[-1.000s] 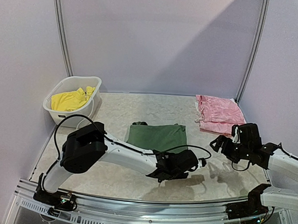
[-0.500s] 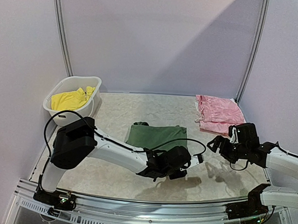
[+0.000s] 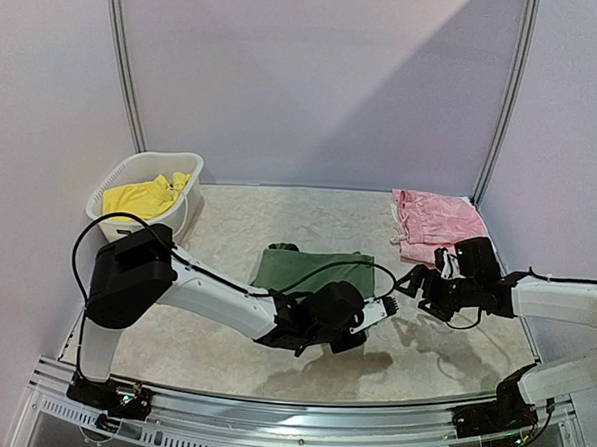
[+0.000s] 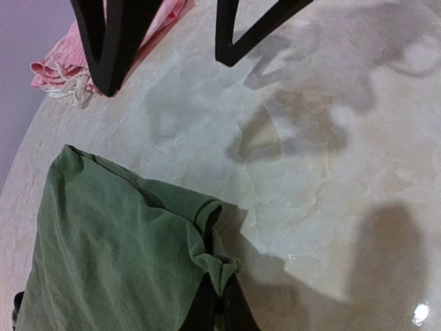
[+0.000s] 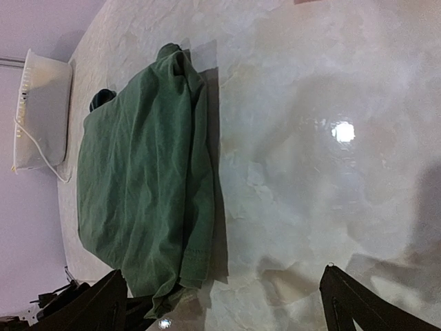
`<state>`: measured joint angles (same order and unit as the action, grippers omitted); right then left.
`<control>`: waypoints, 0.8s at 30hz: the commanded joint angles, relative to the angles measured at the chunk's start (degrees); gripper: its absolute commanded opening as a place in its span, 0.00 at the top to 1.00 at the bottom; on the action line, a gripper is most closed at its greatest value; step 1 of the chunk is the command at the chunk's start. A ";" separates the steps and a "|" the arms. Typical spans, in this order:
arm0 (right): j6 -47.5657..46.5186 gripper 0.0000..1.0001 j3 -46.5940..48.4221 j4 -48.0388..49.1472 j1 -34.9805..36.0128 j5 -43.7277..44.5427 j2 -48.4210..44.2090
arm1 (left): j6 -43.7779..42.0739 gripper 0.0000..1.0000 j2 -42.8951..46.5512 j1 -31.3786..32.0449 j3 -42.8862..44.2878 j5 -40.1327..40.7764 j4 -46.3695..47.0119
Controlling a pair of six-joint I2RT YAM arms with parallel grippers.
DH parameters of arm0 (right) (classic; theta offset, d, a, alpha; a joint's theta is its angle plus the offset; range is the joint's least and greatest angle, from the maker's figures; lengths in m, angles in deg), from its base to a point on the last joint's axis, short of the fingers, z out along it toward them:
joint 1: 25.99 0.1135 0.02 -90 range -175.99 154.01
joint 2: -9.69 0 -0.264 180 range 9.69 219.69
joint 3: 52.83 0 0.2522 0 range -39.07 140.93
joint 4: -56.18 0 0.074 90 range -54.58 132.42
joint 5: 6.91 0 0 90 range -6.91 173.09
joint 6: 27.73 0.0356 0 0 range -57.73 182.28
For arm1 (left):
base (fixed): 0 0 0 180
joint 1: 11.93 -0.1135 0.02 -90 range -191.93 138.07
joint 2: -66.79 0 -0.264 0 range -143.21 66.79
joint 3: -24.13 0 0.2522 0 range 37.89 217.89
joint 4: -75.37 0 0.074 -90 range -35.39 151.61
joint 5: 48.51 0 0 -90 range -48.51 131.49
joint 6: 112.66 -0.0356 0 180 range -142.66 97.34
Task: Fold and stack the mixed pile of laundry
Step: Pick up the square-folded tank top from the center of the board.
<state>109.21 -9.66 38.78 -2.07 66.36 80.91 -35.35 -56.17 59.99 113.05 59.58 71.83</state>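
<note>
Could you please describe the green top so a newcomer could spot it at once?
On the table, look at the middle, between the basket at far left and the pink garment at far right. The green top lies there folded flat, the only green piece, its near corner pinched in the left tool.

White plastic basket (image 3: 182, 209), with slots in its wall, stands at the far left corner of the table (image 3: 239, 220). The tabletop is pale, glossy and marble-patterned, carrying soft grey shadows and one bright light reflection (image 5: 342, 131). Pale lilac wall panels (image 3: 316, 84) enclose the rear and both sides, joined by two grey metal uprights (image 3: 125, 64). A ribbed metal rail (image 3: 268, 422) runs along the near edge.
</note>
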 commanded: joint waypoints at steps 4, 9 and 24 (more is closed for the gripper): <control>1.88 0.01 5.16 9.83 2.67 -7.88 10.14 | 1.44 1.00 2.94 -1.52 -2.76 -3.38 3.59; 3.43 0.01 7.04 15.25 4.13 -11.11 17.58 | 2.00 1.00 3.96 -1.52 -3.99 -3.93 4.95; 6.62 0.09 7.69 24.06 5.07 -14.72 28.11 | 3.79 1.00 6.84 -1.52 -6.61 -5.70 8.37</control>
<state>114.09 -2.25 59.72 2.39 53.33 106.00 -32.38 -51.73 59.18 106.84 55.41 77.75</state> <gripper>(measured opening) 0.933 0.014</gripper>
